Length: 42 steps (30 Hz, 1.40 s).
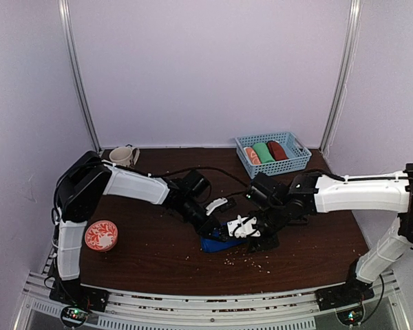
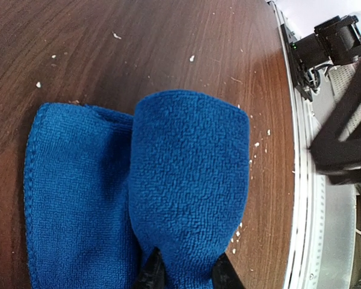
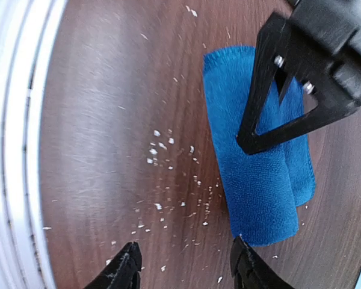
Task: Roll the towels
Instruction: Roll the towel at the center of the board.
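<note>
Blue towel (image 2: 189,174), soft, light and floppy, lay half-rolled mid-bench (image 2: 138,42), left pincer (image 2: 188,260) nipped narrowly on the roll's middle, right pincer (image 3: 183,271) open and empty just beside it; probably best held by the roll's ends, else it unrolls.

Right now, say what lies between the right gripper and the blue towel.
Only table with white crumbs separates right gripper from blue towel, per right wrist view.

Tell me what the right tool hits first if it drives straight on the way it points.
Probably the crumb-strewn table, just beside the end of the blue towel. The open right tool aims at bare wood, not cloth, though depth is hard to judge.
</note>
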Motion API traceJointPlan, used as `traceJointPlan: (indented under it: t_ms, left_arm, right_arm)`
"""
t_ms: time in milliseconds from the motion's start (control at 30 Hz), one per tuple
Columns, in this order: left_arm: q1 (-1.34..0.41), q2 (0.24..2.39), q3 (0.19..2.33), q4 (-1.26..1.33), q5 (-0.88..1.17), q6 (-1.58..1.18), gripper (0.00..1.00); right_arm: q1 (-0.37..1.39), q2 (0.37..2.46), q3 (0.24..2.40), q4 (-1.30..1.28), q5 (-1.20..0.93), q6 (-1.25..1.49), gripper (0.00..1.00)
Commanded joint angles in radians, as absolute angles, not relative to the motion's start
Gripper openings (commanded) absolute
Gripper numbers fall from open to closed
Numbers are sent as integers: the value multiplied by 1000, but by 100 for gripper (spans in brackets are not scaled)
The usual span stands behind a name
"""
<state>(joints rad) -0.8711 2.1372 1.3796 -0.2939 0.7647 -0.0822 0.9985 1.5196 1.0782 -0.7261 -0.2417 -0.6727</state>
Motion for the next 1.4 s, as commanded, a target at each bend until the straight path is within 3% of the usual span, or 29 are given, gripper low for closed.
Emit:
traceJointPlan:
  t_ms: [0,400,633,767,967,1200,1367]
  left_arm:
    - [-875,2204,1350,-380,776,-108,20]
    - [-862,2211,1356,-382,782,-100,20]
    - [-863,2169,1350,-391,754,-66,26]
    - [-861,2060,1327,-357,632,-67,41]
    - [-841,1935,1261,-303,566,-82,51]
    - [-825,1743,1147,-234,414,-122,50]
    - [-840,1480,1006,-103,229,-157,47]
  right_arm:
    - [1024,1551,1047,-484,-32,-657,60]
    - [1031,1718,1022,-384,-56,-745,56]
    - [1028,1783,1049,-445,-137,-733,29]
    - [1024,1815,1094,-565,-222,-735,17]
    - [1023,1822,1119,-668,-309,-711,14]
    - [992,1852,1192,-794,-436,-678,14]
    - [929,1946,1304,-901,-532,-666,14]
